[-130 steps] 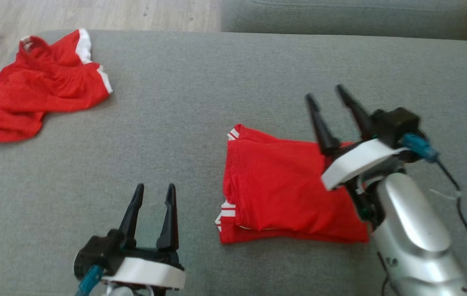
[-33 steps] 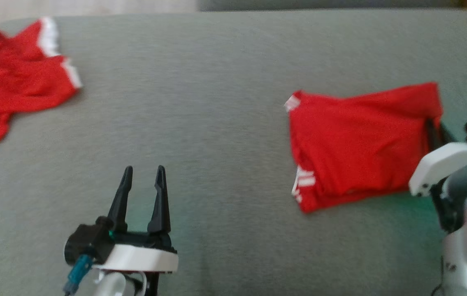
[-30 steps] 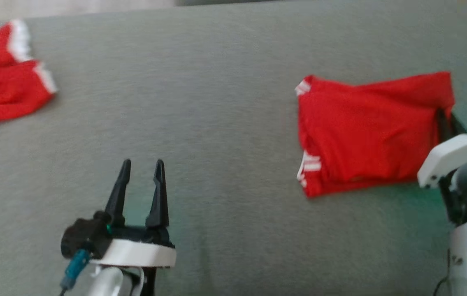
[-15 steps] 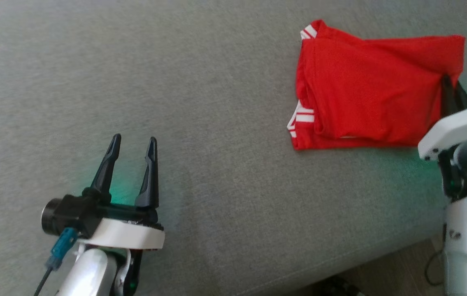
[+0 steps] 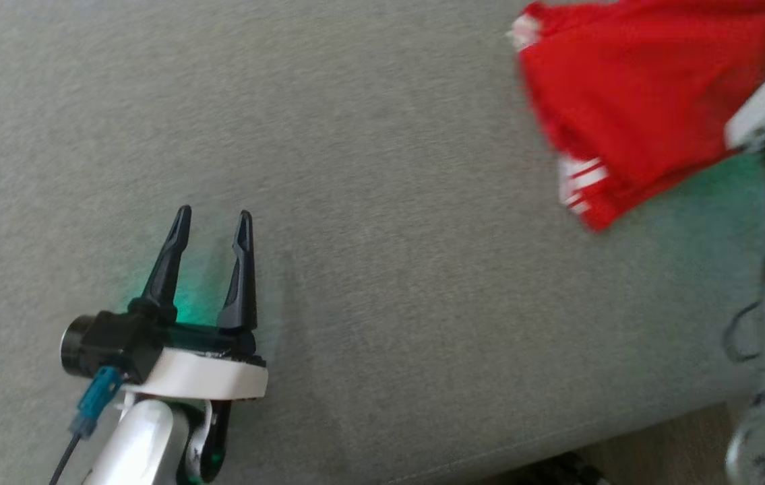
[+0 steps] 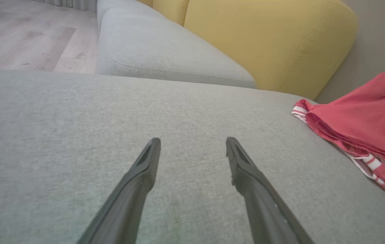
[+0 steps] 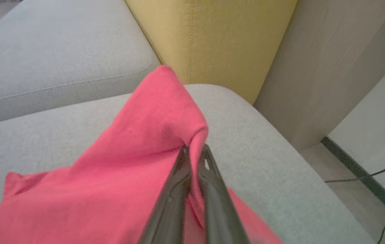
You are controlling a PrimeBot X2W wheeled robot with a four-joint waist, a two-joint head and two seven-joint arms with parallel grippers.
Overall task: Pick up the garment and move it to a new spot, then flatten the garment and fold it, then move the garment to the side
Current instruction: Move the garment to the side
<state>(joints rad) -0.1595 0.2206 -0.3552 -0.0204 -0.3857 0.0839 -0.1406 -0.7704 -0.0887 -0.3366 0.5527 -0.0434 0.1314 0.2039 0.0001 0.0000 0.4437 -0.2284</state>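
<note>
Head view: the red garment (image 5: 631, 101) sits at the top right, on the grey sofa seat (image 5: 355, 135), near the seat's right end. Its upper edge is cut off by the frame and the cloth is motion-blurred. White stripes show at its lower left corner. A white wrist housing (image 5: 763, 108) overlaps the garment's right side and hides the grip point there.

Right wrist view: the right gripper (image 7: 194, 147) is clenched on a raised fold of the garment, with its fingers pressed nearly together and cloth pinched at the tips. The cloth rises to a peak beyond the tips, and its lower part runs off the bottom edge. A yellow backrest (image 7: 212, 37) and a wooden panel (image 7: 331, 61) stand behind.

Left wrist view: the left gripper (image 6: 192, 140) is released, its fingers spread wide with nothing between them, over bare seat fabric and well apart from the garment. The fingertips do not touch the seat. The garment's right portion is cut off at this view's edge.
</note>
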